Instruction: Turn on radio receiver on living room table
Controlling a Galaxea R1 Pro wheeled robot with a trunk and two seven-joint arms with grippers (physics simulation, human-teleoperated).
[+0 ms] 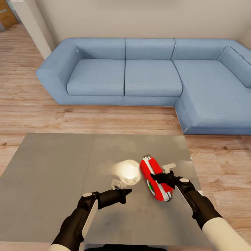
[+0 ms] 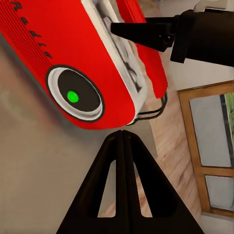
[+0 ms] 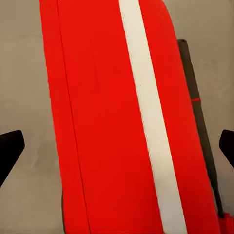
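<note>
Your left claw has its two black fingers pressed together into a single point, holding nothing. That tip sits just short of the radio receiver, aimed a little past the edge of the round white-ringed dial, whose centre glows green. In the left wrist view the tip looks almost touching the red shell below the dial, but you cannot tell for sure whether there is contact.

Your right claw is spread wide, and its dark fingertips stand well out to either side of the radio's red body, with a white stripe running down between them. It hovers over the radio's upper side; from the head view you cannot tell whether the fingers touch it.

The radio receiver stands on the worktop, near its right-hand edge, upright. Its long axis runs away from you, angled slightly leftward at the far end. The dial faces your left arm, so the left claw is the better placed one to press it.

Left of the radio, a bright lamp reflection glints on the grey top just beside it. Farther off, past the wood floor, stands a blue corner sofa.
</note>
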